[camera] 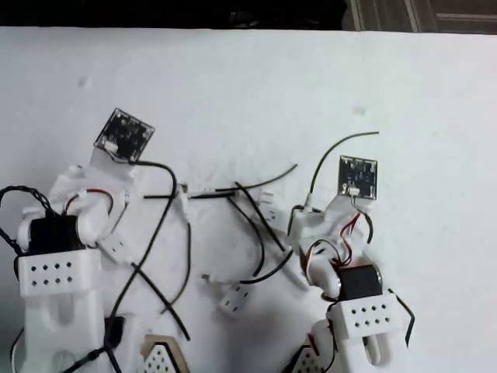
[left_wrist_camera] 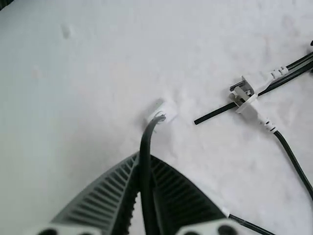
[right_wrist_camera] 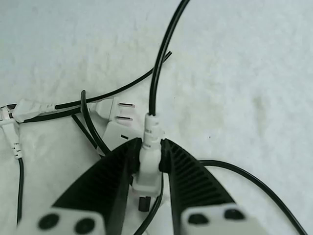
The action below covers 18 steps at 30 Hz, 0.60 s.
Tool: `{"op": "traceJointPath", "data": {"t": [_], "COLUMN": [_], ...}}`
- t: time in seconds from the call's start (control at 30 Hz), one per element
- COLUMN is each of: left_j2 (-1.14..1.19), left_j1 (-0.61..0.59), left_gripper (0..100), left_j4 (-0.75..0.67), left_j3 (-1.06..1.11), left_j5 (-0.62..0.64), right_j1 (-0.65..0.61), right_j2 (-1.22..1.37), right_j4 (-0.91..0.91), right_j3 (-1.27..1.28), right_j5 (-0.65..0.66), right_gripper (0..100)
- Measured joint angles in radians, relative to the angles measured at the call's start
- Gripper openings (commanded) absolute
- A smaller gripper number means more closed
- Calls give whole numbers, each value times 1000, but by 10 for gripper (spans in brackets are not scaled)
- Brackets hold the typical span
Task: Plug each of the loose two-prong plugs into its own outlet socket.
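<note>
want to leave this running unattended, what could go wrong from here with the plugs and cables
The left gripper pinches the black cable behind its white end piece, not the piece itself, so that end could swing or slip when aimed. The right gripper clamps a white connector lying among crossed cables; lifting it may drag the two-prong plug beside it and tangle things further.

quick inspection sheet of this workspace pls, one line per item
surface: white table, bare beyond the arms
job's things: white plug in the right gripper; loose two-prong plug beside it; socket block lying free
clutter: nothing seen
grippers: left gripper shut on a black cable; right gripper shut on the white plug
cables: black leads crossing each other
surroundings: dark strip behind the table
</note>
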Motion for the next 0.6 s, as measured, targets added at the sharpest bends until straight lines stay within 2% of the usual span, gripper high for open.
{"op": "traceJointPath", "data": {"t": [0.37, 0.6], "left_j2": [-2, -3], "left_j1": [2, 83], "left_gripper": [23, 23], "left_j4": [0, 2], "left_j3": [0, -52], "left_j5": [0, 3], "right_j1": [0, 2], "right_j2": [0, 0], "right_j4": [-6, -6], "right_j3": [17, 15], "right_j5": [0, 0], "right_gripper": [17, 17]}}
